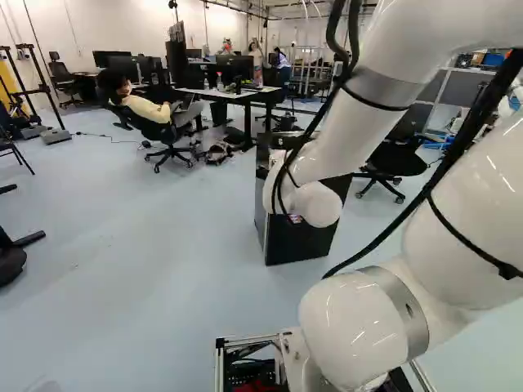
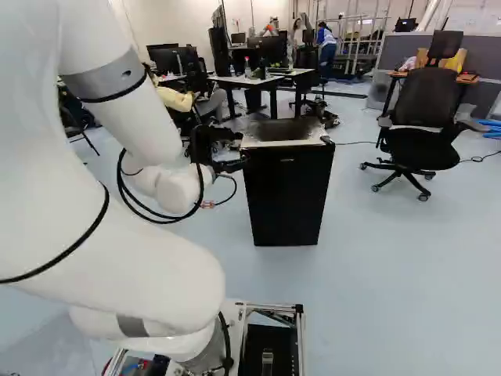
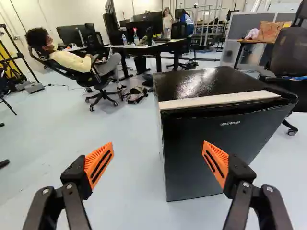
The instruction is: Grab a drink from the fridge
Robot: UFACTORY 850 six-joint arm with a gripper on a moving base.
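In the right base view my gripper is at the near left upper corner of the small black fridge. The wrist view shows the gripper wide open, nothing between its orange pads. Ahead of it stands the fridge, its dark front beyond one finger and bare floor beyond the other. A pale strip runs along the top front edge; whether the door is slightly ajar, I cannot tell. In the left base view the arm partly covers the fridge. The fridge's inside is hidden.
Behind the fridge is a desk with monitors and bottles. An office chair stands to the fridge's right. A person sits in another chair beyond it on the left. Cables hang from my arm.
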